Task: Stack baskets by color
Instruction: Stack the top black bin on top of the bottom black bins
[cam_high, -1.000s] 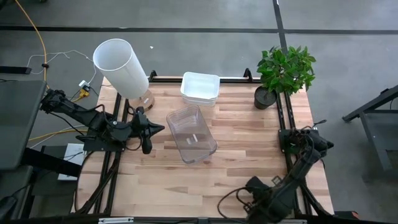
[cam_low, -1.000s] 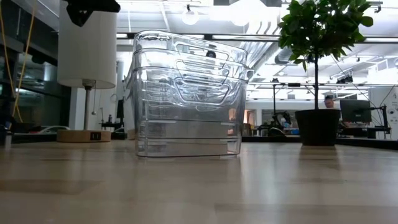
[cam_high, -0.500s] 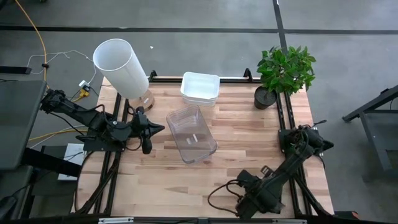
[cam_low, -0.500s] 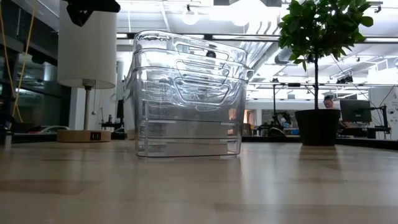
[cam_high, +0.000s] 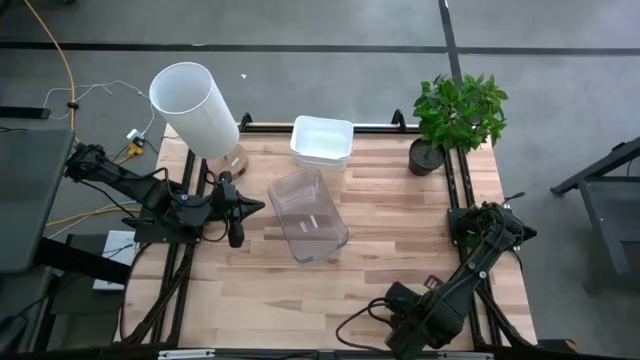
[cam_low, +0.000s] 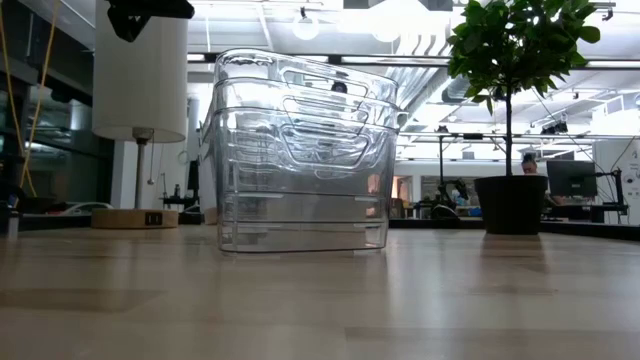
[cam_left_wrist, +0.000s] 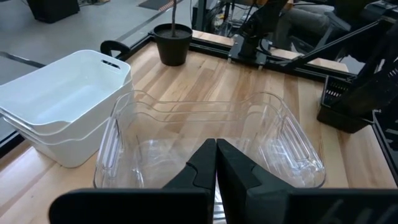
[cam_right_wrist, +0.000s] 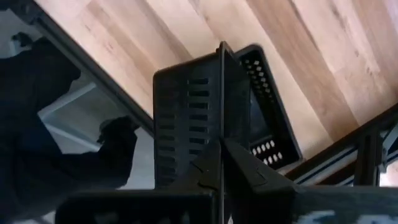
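Your left claw (cam_high: 236, 210) hangs over the left part of the desk (cam_high: 390, 230), its fingers pressed together and pinching nothing, pointed toward the clear baskets (cam_high: 308, 215). Those clear baskets sit nested one inside another near the middle of the desk; from the low view you can count several rims stacked in one pile (cam_low: 300, 150), and the left wrist view looks straight into the top one (cam_left_wrist: 211, 143). Just behind them, at the far edge of the desk, the white baskets (cam_high: 321, 142) sit nested as well, apart from the clear pile but near it. Your right claw (cam_right_wrist: 222, 155) is down at the near right corner of the desk, fingers closed flat against each other, and its wrist view shows a black slotted basket (cam_right_wrist: 199, 118) right in front of the fingertips; you cannot tell whether the fingers touch it. The big white cylinder (cam_high: 193, 108) stands at the far left corner, and the potted plant (cam_high: 455, 120) at the far right.
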